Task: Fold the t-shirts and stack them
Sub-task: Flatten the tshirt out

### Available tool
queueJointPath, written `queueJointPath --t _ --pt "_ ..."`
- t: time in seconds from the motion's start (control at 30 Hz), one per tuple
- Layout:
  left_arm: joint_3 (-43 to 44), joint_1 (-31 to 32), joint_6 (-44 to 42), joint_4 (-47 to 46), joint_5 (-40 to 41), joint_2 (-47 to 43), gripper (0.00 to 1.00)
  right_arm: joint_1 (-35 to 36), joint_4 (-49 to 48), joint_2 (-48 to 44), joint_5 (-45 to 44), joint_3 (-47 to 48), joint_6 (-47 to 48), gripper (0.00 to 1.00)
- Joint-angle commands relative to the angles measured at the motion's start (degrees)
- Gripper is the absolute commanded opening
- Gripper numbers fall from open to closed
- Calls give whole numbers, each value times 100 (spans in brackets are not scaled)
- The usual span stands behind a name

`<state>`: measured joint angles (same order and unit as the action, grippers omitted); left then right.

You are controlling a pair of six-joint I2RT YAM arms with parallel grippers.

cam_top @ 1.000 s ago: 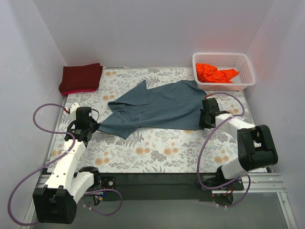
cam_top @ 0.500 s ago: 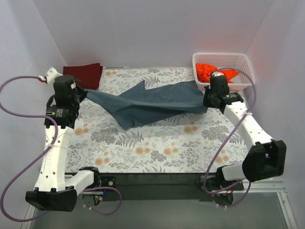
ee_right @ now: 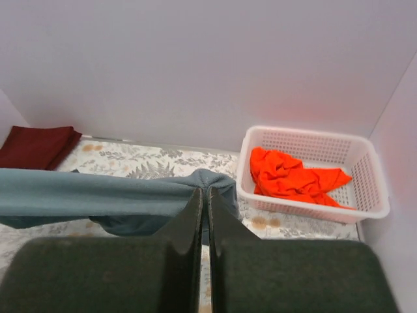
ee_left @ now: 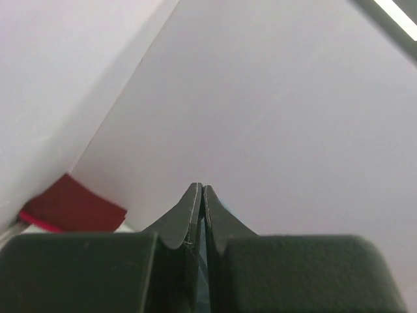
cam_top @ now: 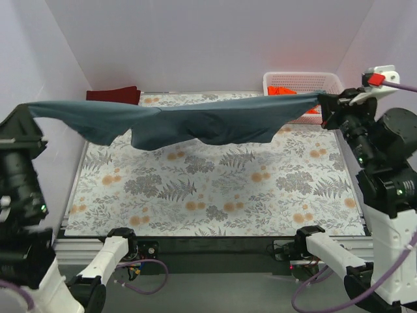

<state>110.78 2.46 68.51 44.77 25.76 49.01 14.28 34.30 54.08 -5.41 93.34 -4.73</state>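
The slate blue-grey t-shirt (cam_top: 195, 124) hangs stretched in the air above the floral mat, held at both ends. My left gripper (cam_top: 29, 109) is shut on its left end, high at the far left; a sliver of blue cloth shows between the left wrist's fingers (ee_left: 203, 222). My right gripper (cam_top: 324, 101) is shut on its right end, in front of the basket; the right wrist view shows the cloth (ee_right: 98, 195) bunched at the fingertips (ee_right: 207, 195). The folded maroon t-shirt (cam_top: 114, 95) lies at the back left. The orange t-shirt (ee_right: 290, 176) lies crumpled in the basket.
The white lattice basket (cam_top: 300, 79) stands at the back right corner, also in the right wrist view (ee_right: 313, 137). The floral mat (cam_top: 215, 189) covers the table. White walls enclose the left, back and right sides.
Both arms have risen and spread apart, lifting the blue-grey shirt off the mat and pulling it taut in the air between them.
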Motion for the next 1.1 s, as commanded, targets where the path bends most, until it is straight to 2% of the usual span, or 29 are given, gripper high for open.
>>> queueJointPath --t 0.0,0.23,0.4,0.53,0.63,0.7,0.77,0.8,0.93,1.07 --pt "652 -35 -584 -407 298 -146 0 -31 68 -275 242 508 455 1" --pt "1700 79 -1102 -935 -18 247 0 -22 85 -267 708 1221 605 1" --pt "1430 272 -1340 -1041 -246 784 0 -22 59 -4 734 985 605 1" --pt "333 273 -1332 -1260 -825 1197 0 -22 -274 198 664 169 614 1" --pt "-880 273 -1305 -1576 -967 1531 0 -31 -599 392 568 -789 623 1" --pt "-2036 273 -1270 -2066 -1002 1707 0 -22 -1108 585 515 -1621 649 1" --pt "-2804 273 -1183 -2419 -1099 1848 0 -31 -1512 813 278 -2221 632 1" --pt "-3434 273 -1139 -2751 -1117 1936 0 -31 -2010 910 216 -2754 614 1" --pt "-4308 273 -980 -3334 -1196 2838 0 -31 -3050 1595 -161 -3496 552 1" --pt "-4539 255 -892 -3651 -1204 3779 0 -40 -3807 2709 -268 -3639 693 1"
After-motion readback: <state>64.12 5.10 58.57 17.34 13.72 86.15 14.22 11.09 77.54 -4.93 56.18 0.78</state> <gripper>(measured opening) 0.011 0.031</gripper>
